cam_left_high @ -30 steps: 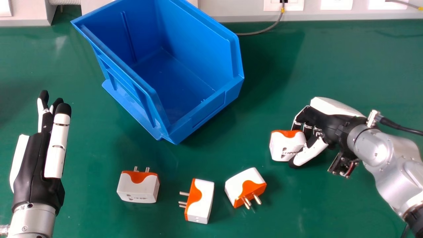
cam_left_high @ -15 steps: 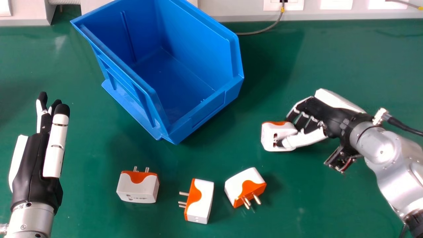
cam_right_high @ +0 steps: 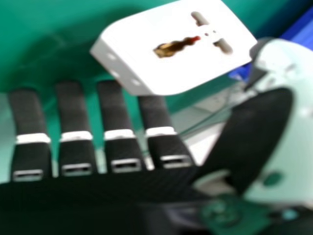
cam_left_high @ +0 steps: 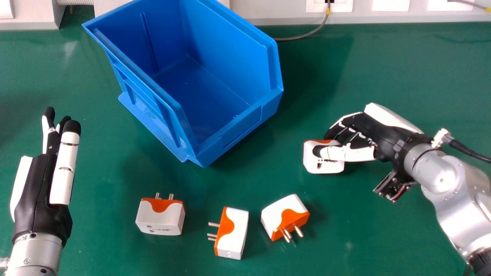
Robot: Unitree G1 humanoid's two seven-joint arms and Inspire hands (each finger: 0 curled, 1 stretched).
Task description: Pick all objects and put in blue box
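My right hand (cam_left_high: 387,132) is at the right, beside a white and orange plug adapter (cam_left_high: 329,167). Its thumb lies across the adapter's socket face, and its relaxed fingers stand along the far side. In the right hand view, my right hand (cam_right_high: 78,149) has loosely extended fingers; the adapter (cam_right_high: 132,46) lies by the fingertips, with the thumb tip at its corner. Three similar adapters lie nearer: one at left (cam_left_high: 161,220), one in the middle (cam_left_high: 236,234), one at right (cam_left_high: 276,211). The blue box (cam_left_high: 238,122) stands at the back, open side up. My left hand (cam_left_high: 42,191) rests open at far left.
Green tabletop (cam_left_high: 383,69) surrounds the box and adapters. A grey cable (cam_left_high: 303,37) runs from a wall socket (cam_left_high: 312,5) to behind the box. Another cable (cam_left_high: 470,152) is attached at the right wrist.
The adapter by my right hand has shifted left and slightly away from the robot. My right thumb has swung up over its face. My left hand and the other adapters are nearly unchanged.
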